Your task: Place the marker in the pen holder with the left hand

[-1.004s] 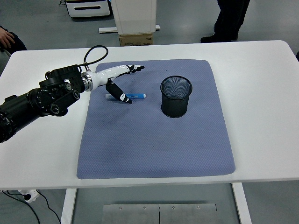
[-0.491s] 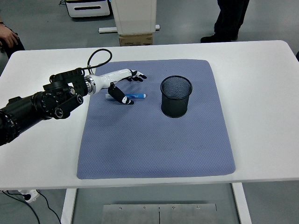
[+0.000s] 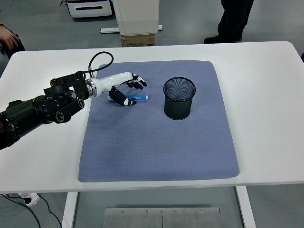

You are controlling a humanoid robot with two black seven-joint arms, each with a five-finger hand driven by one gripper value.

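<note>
A blue marker (image 3: 137, 98) with a white end lies flat on the blue-grey mat (image 3: 156, 142), left of the black mesh pen holder (image 3: 179, 98). My left hand (image 3: 127, 90), white with black fingertips, hangs right over the marker's left end. Its fingers (image 3: 137, 84) curl down behind the marker and the thumb (image 3: 119, 99) comes in at the front. The hand straddles the marker, but I cannot see a firm hold. The right arm is out of view.
The pen holder stands upright on the mat's upper middle, about a hand's width right of the marker. A person's legs (image 3: 235, 19) stand beyond the table's far edge, and a hand (image 3: 7, 40) shows at the far left.
My left hand has lowered over the marker and its fingers have curled from stretched out to bent around it. The marker has stayed in place.
</note>
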